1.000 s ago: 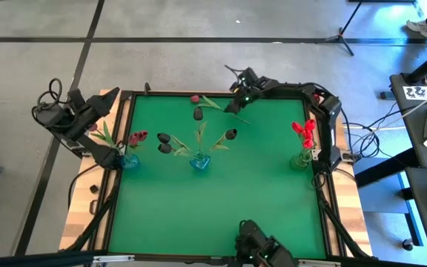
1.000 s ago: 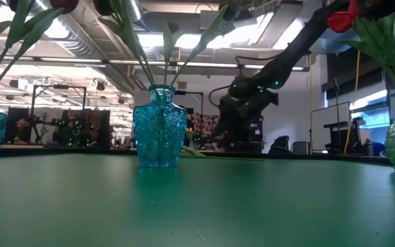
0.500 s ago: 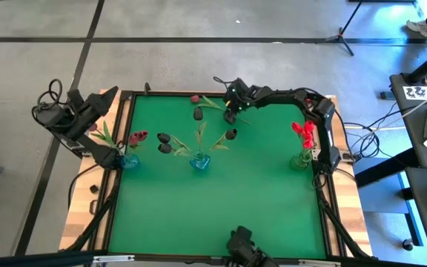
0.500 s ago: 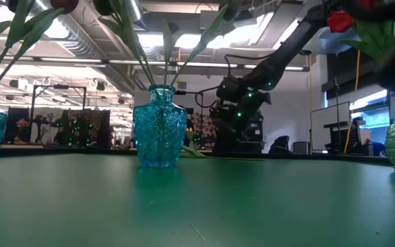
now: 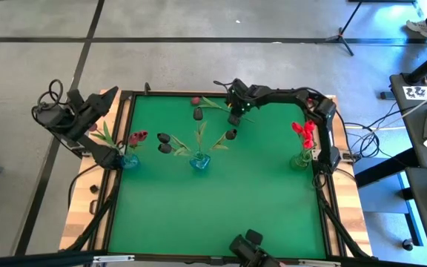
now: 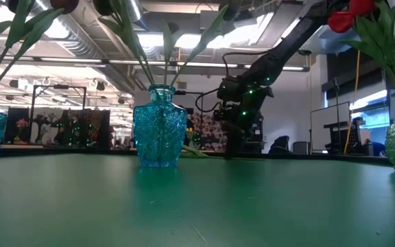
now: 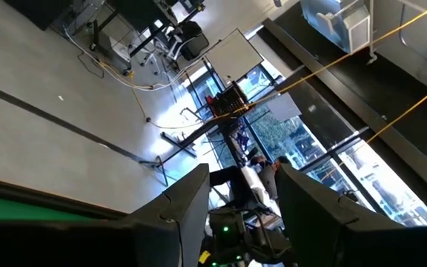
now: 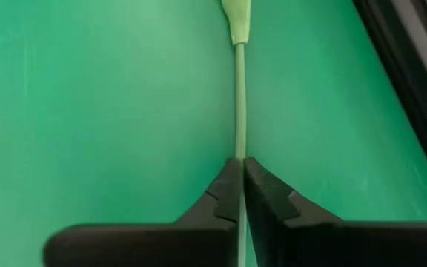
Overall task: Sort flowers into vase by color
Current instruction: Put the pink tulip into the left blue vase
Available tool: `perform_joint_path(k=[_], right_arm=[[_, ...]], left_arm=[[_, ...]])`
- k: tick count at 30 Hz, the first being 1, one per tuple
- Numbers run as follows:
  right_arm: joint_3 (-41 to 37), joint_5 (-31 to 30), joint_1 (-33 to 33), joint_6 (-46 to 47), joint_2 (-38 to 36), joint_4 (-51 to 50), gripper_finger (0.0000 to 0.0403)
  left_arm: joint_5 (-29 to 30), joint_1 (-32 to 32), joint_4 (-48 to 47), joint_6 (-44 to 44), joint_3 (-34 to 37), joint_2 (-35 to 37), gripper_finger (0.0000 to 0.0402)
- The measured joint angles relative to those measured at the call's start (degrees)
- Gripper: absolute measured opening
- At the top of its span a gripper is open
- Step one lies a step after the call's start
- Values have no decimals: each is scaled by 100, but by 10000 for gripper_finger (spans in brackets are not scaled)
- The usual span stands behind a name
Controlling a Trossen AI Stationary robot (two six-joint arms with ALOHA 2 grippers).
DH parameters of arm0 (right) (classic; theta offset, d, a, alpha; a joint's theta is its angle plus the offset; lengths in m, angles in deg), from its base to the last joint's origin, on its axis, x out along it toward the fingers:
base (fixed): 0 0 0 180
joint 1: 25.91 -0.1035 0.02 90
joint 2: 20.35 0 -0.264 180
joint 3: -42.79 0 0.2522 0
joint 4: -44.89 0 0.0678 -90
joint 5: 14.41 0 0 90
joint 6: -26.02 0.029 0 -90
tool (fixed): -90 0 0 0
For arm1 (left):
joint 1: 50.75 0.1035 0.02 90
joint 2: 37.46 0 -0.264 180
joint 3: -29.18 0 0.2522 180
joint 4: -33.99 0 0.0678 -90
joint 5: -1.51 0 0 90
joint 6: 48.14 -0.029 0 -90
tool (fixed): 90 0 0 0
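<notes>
A loose flower lies flat at the table's far edge, with a pink-maroon head [image 5: 196, 99], leaves, and a thin green stem [image 8: 239, 96]. My right gripper [image 5: 233, 116] is down on that stem, shut on it; in the low view it [image 6: 229, 149] stands behind the middle vase. The left blue vase [image 5: 130, 161] holds pink-maroon flowers, the middle blue vase [image 5: 200, 162] dark ones, and the clear right vase [image 5: 300, 159] red ones. My left gripper [image 5: 114, 156] waits beside the left vase; its fingers stand apart with nothing between them. My right gripper pinches the loose flower's bare stem [image 8: 239, 152] between its two fingertips, below a leaf and away from the head. The fingers come from above, slanting down, one on each side of the stem. The stem lies flat on the table.
The table's raised dark frame [image 5: 273, 95] runs close behind the right gripper. The near half of the green table [image 5: 213, 215] is bare. A tripod stand [image 5: 342, 33] and a desk are on the floor beyond the table.
My right gripper has tipped from a slant to pointing more steeply down. It has sunk a little toward the table's near-left onto the loose flower's stem and shut on it. The flower lies where it was.
</notes>
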Motion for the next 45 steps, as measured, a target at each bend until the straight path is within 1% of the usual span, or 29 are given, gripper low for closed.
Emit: perform_joint_path(k=[1, 5, 10, 14, 17, 19, 23, 26, 28, 31, 35, 39, 42, 45], right_arm=[[-1, -4, 23, -2, -9, -125, 8], [-6, 64, 117, 31, -163, -665, 18], [-68, 351, 385, -23, -544, -1874, 4], [-64, 361, 717, -368, -740, -2945, 7], [-72, 385, 991, -674, -748, -3768, 2], [-145, 399, 1150, -743, -757, -3940, 4], [-492, 402, 1445, -741, -829, -3644, 10], [-625, 453, 1475, -789, -846, -3381, 29], [-636, 452, 1412, -861, -848, -3338, 54], [-647, 441, 1280, -875, -895, -3167, 102], [-642, 452, 1075, -929, -1046, -2523, 169], [-638, 532, 865, -1048, -1144, -1982, 212], [-636, 547, 728, -1161, -1045, -1563, 223], [-637, 327, 640, -1186, -871, -1259, 216]], left_arm=[[-3, -2, -32, -5, 2, -8, 152], [-2, 0, -178, -10, 4, -13, 153], [-3, 0, -246, -12, 4, -13, 153], [-4, -2, -276, -10, 4, -13, 153], [-4, -2, -277, -10, 4, -16, 153], [-4, -2, -278, -9, 4, -17, 153], [-4, 0, -278, -8, 4, -19, 153], [-4, -1, -278, -9, 4, -22, 153], [-6, 0, -279, -12, 4, -22, 153], [-7, -2, -281, -12, 4, -24, 153], [-7, 0, -282, -12, 4, -24, 153], [-7, -1, -297, -12, 4, -24, 153], [-9, -2, -299, -10, 4, -24, 153], [-16, 0, -298, -8, 4, -24, 153]])
